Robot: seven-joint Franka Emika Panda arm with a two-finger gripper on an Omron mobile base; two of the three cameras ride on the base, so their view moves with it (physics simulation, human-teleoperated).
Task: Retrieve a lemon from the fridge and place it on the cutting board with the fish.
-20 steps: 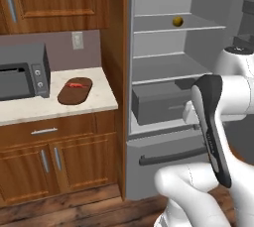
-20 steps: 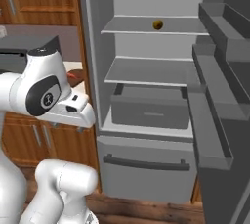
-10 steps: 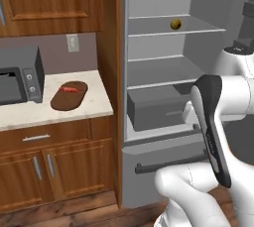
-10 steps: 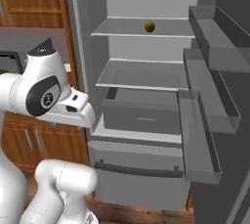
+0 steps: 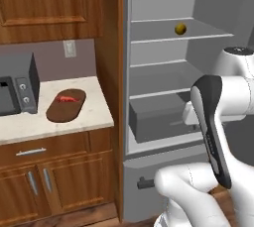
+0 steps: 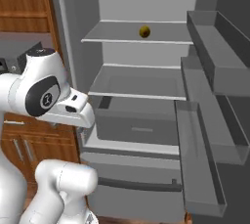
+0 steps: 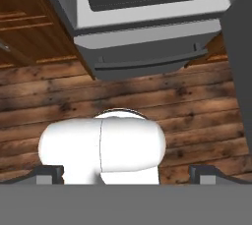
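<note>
Rolling forward, the base has brought the open fridge closer in both base views; nothing inside has shifted. A lemon sits near the front edge of the top shelf, ready to pick. On the counter, a fish lies on the cutting board near the front edge. The gripper, fingers spread wide and empty, points at the floor.

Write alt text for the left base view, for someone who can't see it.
An open fridge holds a lemon on its upper shelf, with the white robot arm in front at lower right. Left of the fridge, a fish lies on a cutting board on the counter, beside a microwave.
</note>
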